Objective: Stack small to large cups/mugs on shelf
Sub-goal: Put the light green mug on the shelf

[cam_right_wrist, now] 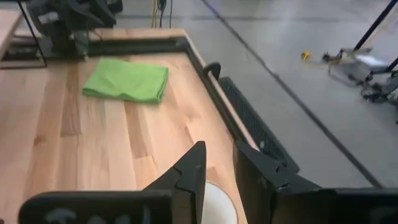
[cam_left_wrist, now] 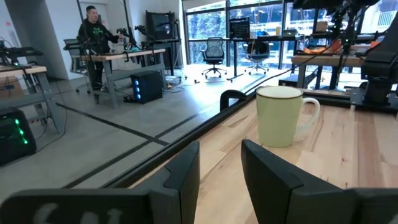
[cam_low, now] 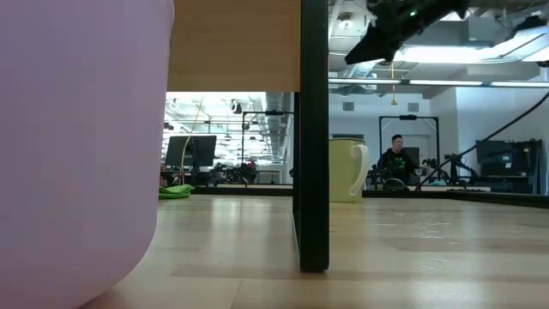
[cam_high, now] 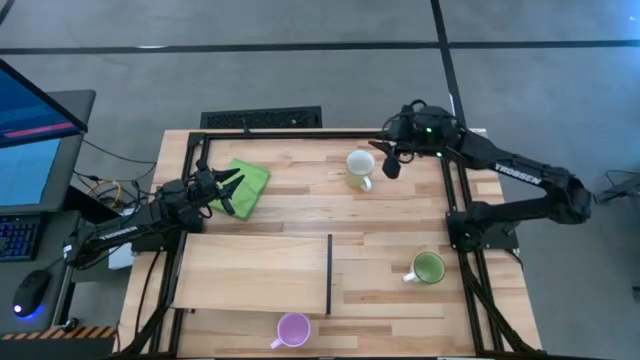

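From above, the shelf (cam_high: pixel 255 272) lies bare: the white mug (cam_high: pixel 360 167) stands far, the green mug (cam_high: pixel 428 268) right, the purple mug (cam_high: pixel 293 329) near. Nothing seems stacked yet. The right gripper (cam_high: pixel 390 160) hovers beside the white mug, empty. The left gripper (cam_high: pixel 222 190) waits over the green cloth (cam_high: pixel 243 184).

At table level, the purple mug (cam_low: pixel 81 146) fills the near left, with the white mug (cam_low: pixel 347 170) far beyond.

Left wrist: fingers (cam_left_wrist: pixel 183 171) slightly parted, holding nothing.

Right wrist: fingers (cam_right_wrist: pixel 193 171) narrowly parted above the white mug's rim (cam_right_wrist: pixel 216 204).

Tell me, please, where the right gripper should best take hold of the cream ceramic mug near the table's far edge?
Probably by the rim, from above. The cream ceramic mug stands upright, mouth open, handle toward the table's near side. The right gripper hovers right beside it, fingers open, so one finger could slip inside the wall opposite the handle.
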Controlling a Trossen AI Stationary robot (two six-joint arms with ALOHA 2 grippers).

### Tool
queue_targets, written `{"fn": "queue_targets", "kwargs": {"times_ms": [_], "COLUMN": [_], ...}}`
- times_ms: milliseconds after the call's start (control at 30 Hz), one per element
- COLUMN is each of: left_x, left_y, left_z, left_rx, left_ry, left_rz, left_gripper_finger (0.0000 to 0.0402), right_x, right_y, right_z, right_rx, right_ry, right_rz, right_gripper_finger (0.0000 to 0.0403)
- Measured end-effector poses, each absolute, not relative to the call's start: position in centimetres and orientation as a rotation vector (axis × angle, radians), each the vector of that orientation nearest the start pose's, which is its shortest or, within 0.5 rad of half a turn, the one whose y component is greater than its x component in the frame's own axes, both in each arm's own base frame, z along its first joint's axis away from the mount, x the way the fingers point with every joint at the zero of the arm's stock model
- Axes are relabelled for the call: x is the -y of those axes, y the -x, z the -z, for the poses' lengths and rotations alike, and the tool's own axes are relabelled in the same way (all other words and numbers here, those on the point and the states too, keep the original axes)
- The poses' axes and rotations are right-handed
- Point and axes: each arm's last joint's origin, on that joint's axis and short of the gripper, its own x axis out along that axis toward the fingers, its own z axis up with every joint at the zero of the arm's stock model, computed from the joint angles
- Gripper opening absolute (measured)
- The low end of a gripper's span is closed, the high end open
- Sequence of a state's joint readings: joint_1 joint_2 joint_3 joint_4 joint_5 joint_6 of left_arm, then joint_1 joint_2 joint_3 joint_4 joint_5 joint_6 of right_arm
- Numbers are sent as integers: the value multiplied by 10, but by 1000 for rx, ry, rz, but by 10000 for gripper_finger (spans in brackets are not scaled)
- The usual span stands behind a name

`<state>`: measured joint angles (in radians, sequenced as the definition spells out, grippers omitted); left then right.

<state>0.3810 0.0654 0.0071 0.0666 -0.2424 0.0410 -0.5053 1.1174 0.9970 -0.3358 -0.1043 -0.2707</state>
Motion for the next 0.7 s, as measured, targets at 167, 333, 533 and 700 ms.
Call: {"fn": "queue_targets", "kwargs": {"times_ms": [167, 333, 533, 700], "left_x": [-44, -44, -44, -44], "left_y": [-91, -91, -91, -91], "left_z": [-167, -167, -167, -167], "left_rx": [-5, -4, -4, -4], "left_ry": [-40, -40, -40, -40], "left_rz": [-624, -624, -624, -624], "left_gripper_finger": [110, 110, 110, 110], "right_x": [122, 130, 145, 155], "right_y": [-227, -239, -246, -248], "right_z": [-322, -320, -315, -305], "right_rx": [-598, -657, -751, -843], "right_ry": [111, 92, 50, 65], "right_rz": [307, 298, 393, 389], "right_gripper_finger": [103, 103, 103, 103]}}
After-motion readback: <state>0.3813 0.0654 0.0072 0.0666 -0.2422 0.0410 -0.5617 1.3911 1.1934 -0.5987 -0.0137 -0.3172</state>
